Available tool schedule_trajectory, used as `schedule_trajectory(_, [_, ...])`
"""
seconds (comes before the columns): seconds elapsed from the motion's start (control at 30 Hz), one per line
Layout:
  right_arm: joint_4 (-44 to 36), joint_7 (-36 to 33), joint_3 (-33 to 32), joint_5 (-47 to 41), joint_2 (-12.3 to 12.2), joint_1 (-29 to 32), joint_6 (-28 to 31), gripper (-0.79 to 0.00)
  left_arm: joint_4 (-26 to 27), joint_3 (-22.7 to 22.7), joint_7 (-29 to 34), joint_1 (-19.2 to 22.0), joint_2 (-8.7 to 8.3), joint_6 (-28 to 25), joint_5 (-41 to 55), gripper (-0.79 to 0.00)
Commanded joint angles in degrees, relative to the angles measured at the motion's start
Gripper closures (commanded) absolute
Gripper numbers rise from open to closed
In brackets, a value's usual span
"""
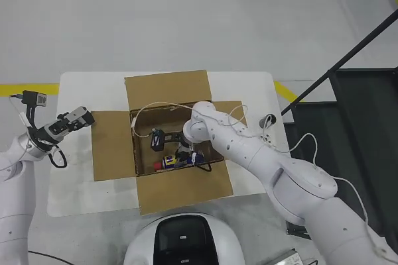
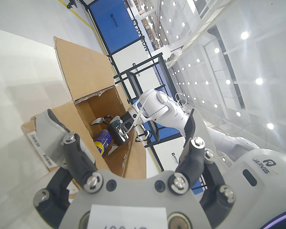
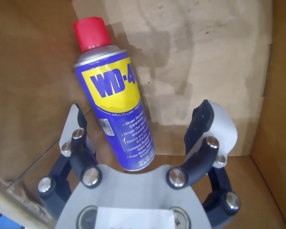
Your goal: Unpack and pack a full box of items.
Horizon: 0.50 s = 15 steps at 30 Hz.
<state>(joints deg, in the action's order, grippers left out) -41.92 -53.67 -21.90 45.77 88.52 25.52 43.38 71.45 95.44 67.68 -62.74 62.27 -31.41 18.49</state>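
Observation:
An open cardboard box (image 1: 166, 89) stands on the white table (image 1: 86, 86) with its flaps spread. On its floor lies a blue and yellow spray can (image 3: 114, 96) with a red cap, close to a side wall (image 3: 26, 72). My right gripper (image 3: 139, 110) is down inside the box, open, its fingers on either side of the can's lower half without gripping it. From the left wrist view the same gripper (image 2: 103, 135) straddles the can (image 2: 101, 141). My left gripper (image 2: 120, 117) hangs open and empty beyond the box's left flap (image 1: 79, 119).
A black metal rack (image 1: 358, 99) stands just off the table's right side. Box flaps (image 1: 113, 146) cover much of the tabletop around the box. A white cable (image 1: 152, 109) loops over the box opening. Bare table remains at the far left.

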Motion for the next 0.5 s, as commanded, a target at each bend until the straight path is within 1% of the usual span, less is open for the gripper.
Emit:
schedule_trajectory(0.0, [1.43, 0.33, 0.66, 0.23, 0.87, -0.25, -0.10, -0.785, 0.00, 0.00, 0.00, 0.00, 0.00, 0.00, 0.02, -0.785])
schedule_trajectory(0.47, [11.31, 4.05, 4.11, 2.42, 7.05, -1.68, -0.46, -0.785, 0.00, 0.00, 0.00, 0.00, 0.00, 0.00, 0.02, -0.785])
